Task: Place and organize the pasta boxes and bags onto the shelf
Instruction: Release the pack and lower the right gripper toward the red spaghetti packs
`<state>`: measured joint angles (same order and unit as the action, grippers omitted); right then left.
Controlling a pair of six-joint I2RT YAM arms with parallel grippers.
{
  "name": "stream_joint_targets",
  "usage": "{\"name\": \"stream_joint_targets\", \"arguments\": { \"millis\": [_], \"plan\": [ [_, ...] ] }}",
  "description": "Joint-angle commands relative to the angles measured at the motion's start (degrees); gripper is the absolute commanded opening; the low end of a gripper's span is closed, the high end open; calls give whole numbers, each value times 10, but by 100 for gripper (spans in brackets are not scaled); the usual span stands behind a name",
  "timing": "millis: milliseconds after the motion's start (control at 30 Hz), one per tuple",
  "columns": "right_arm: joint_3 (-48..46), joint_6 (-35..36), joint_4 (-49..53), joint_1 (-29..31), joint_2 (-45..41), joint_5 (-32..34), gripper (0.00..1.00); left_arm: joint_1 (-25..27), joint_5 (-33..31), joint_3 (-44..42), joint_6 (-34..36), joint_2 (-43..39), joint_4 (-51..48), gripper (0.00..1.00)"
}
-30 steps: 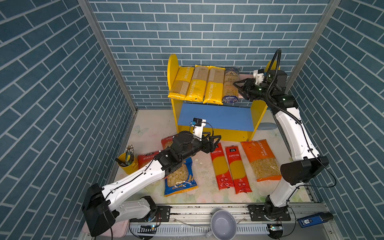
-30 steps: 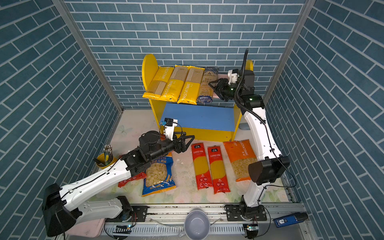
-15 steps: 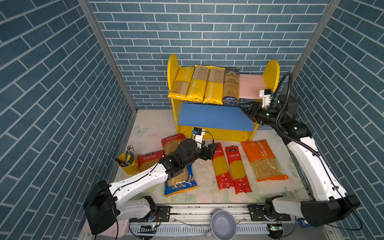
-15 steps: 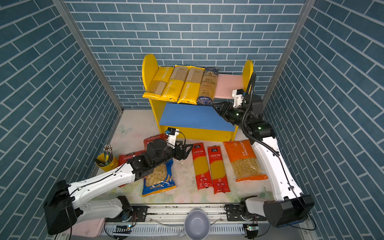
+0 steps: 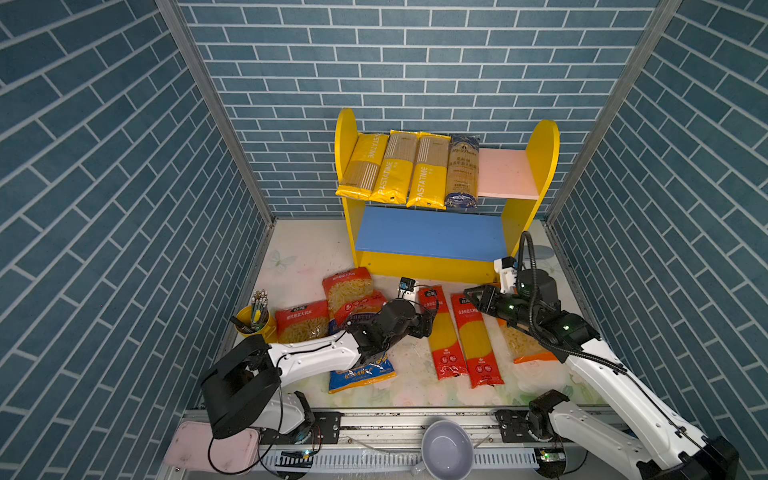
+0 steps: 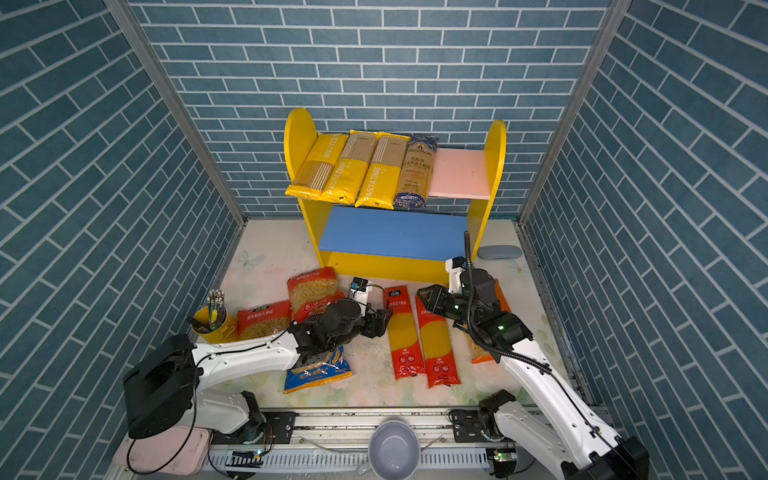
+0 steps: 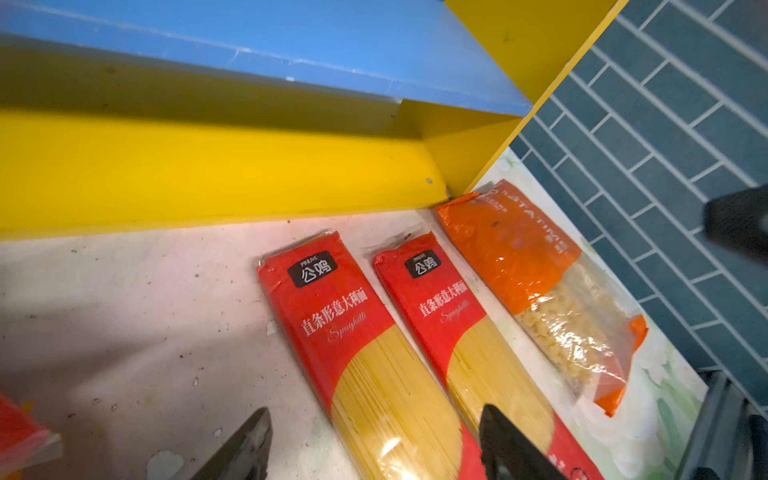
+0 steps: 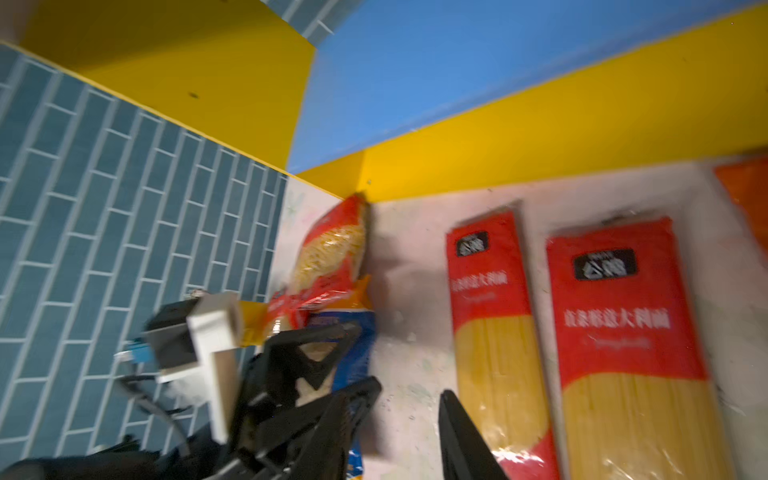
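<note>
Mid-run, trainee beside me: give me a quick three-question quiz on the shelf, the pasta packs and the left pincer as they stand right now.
1. How many long packs lie on the pink upper board?
2. True or false: the blue lower board already holds a bag.
3. What is the open left pincer poised over? A) orange bag B) red spaghetti pack C) blue bag

Key: 1) four; 2) false; 3) B.
</note>
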<state>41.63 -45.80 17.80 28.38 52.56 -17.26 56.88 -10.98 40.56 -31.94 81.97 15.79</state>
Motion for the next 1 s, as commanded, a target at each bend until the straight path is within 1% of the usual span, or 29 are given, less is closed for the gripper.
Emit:
{"name": "stream_joint_targets", "arguments": {
  "millis": [0,67,200,367,400,467,567,733,833,967],
  "plan": [
    [-57,-25,-39,9,35,36,37,10,-60,16,-7,18,-35,79],
    [-66,-25,-47,21,74,51,36,10,-70,11,-17,24,-48,79],
    [-57,-23,-35,52,148,84,37,10,-66,-25,-53,19,-32,79],
    [-55,-37,-37,78,207,119,45,9,-74,-46,-103,14,-51,79],
    [-54,-36,-32,80,213,119,46,9,-75,-49,-105,11,-54,79],
    [-49,-30,-13,80,223,142,49,6,-77,-50,-110,6,-63,80],
    [-42,-18,7,80,228,155,51,1,-78,-52,-117,2,-75,81],
    [-41,-10,16,80,226,160,51,-2,-70,-41,-133,6,-96,83],
    [-38,-5,12,80,236,159,51,-2,-51,-33,-141,13,-109,83],
    [-23,4,2,81,261,143,51,-3,-24,-37,-149,27,-87,84]
  ]
}}
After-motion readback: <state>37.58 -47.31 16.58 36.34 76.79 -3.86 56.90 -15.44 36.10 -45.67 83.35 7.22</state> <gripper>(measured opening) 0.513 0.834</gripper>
